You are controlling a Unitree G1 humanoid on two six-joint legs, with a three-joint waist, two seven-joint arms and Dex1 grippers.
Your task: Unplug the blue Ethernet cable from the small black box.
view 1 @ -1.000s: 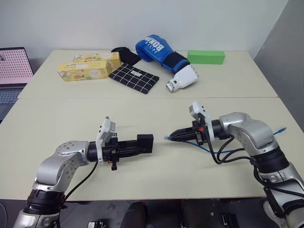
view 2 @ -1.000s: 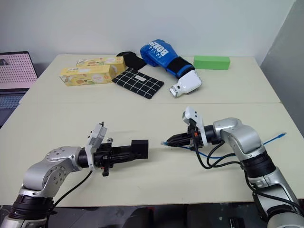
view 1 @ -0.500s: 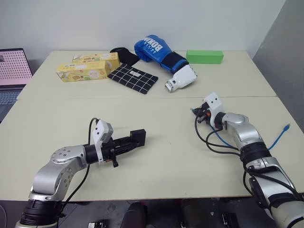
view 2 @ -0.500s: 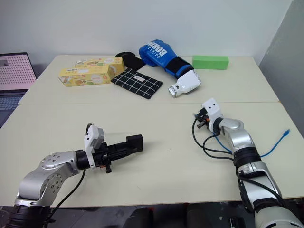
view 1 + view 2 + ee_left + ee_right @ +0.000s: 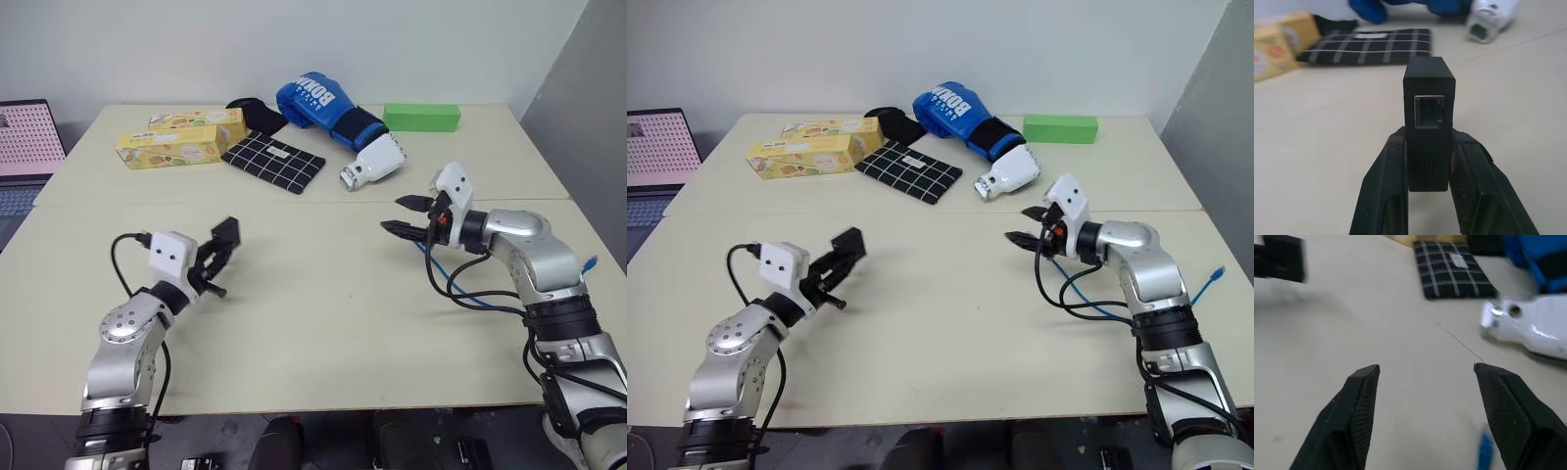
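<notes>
Pale beige counter (image 5: pixel 323 323) runs wide under a plain white wall, with a seam crossing it from 9 to 3 o'clock. At about 8 o'clock the left tool (image 5: pixel 221 250) is clamped shut on the small black box (image 5: pixel 226 233), holding it up off the surface; in the left wrist view the box (image 5: pixel 1428 117) stands squeezed between the 2 black fingers (image 5: pixel 1382 196), its square metal-rimmed port facing the camera with nothing plugged into it. At about 3 o'clock the right tool (image 5: pixel 404 213) hangs above the counter with its 2 fingers spread well apart and nothing between them, pointing toward the middle of the counter. The blue Ethernet cable (image 5: pixel 460 294) lies on the counter just beneath and behind that arm, looping among the thicker black cables there, and its far plug end (image 5: pixel 590 262) rests near the counter's edge at 4 o'clock; a blurred blue bit (image 5: pixel 1485 450) shows below the spread fingers in the right wrist view. Box and cable are well apart. Toward 12 o'clock sit a blue boxing glove (image 5: pixel 318 103) with a black cuff, a white device with a metal end, a black white-checked cloth (image 5: pixel 275 162), 2 yellow cartons (image 5: pixel 176 147) and a green block (image 5: pixel 422 117). A laptop (image 5: pixel 27 137) shows at 10 o'clock, off the counter's edge.
</notes>
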